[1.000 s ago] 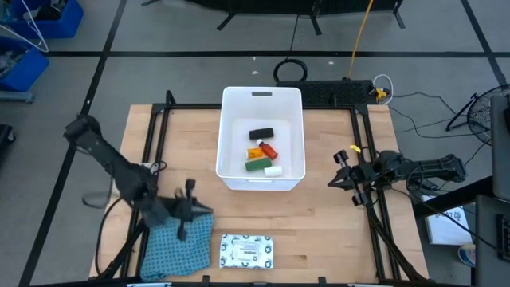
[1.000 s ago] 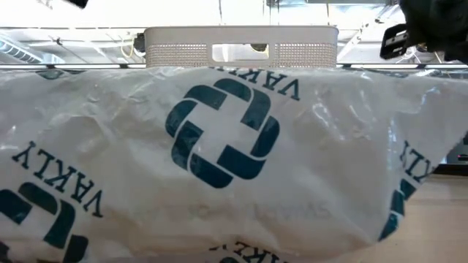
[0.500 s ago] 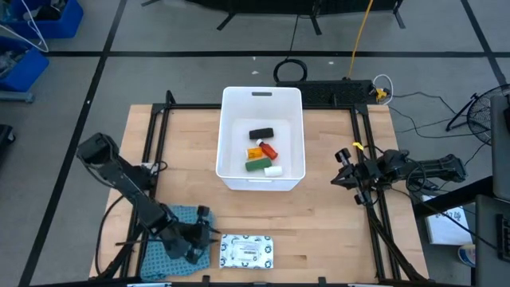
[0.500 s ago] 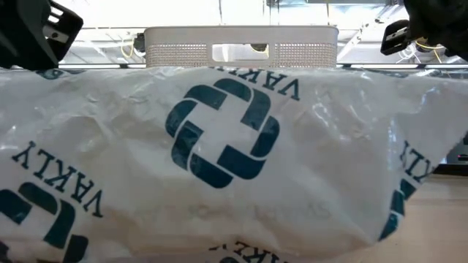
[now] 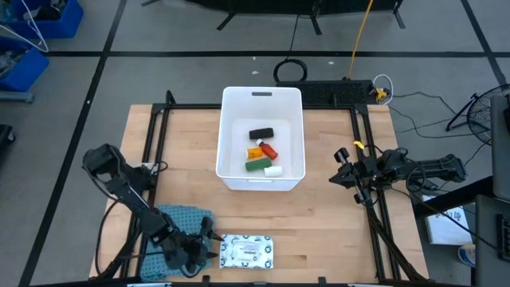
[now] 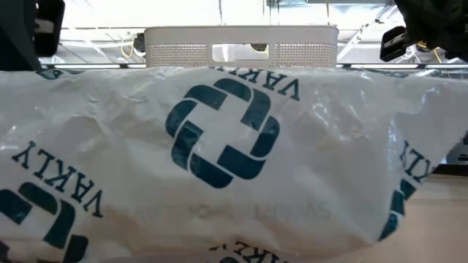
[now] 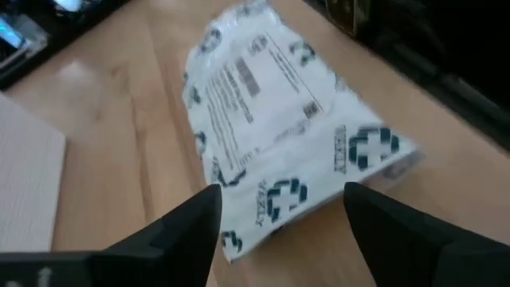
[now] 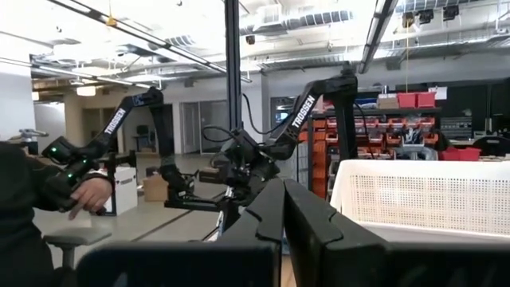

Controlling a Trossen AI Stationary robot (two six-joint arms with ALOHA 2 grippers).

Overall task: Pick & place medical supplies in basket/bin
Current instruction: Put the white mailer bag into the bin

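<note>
White rectangular tub [image 5: 231,119] is sitting at the middle of the wooden counter [image 5: 327,219], handle slot on its far wall, and is holding five small items grouped toward its near half. Black oblong [image 5: 261,133] is lying farthest back; below it an orange piece [image 5: 254,153] is touching a red piece [image 5: 269,149]; a green oblong [image 5: 256,165] is lying nearest the front wall with a tiny white piece [image 5: 273,171] just beside it. None of these is touching a wall as far as can be seen. Flat white packet with green-black print [image 5: 247,250] is lying outside the tub, on the counter near the front edge, well apart from the tub; in the low view it is filling most of the frame, with the tub's perforated wall [image 6: 241,45] showing behind it. Teal-blue cloth [image 5: 182,219] is lying just left of the packet. Left tool [image 5: 209,247] is hanging low at the packet's left end, fingers [image 7: 191,227] spread apart and still short of and above that end of the packet [image 7: 279,127], not clamping it. Right tool [image 5: 341,167] is waiting at the counter's right edge, fingers [image 8: 319,231] pressed together, holding nothing.
</note>
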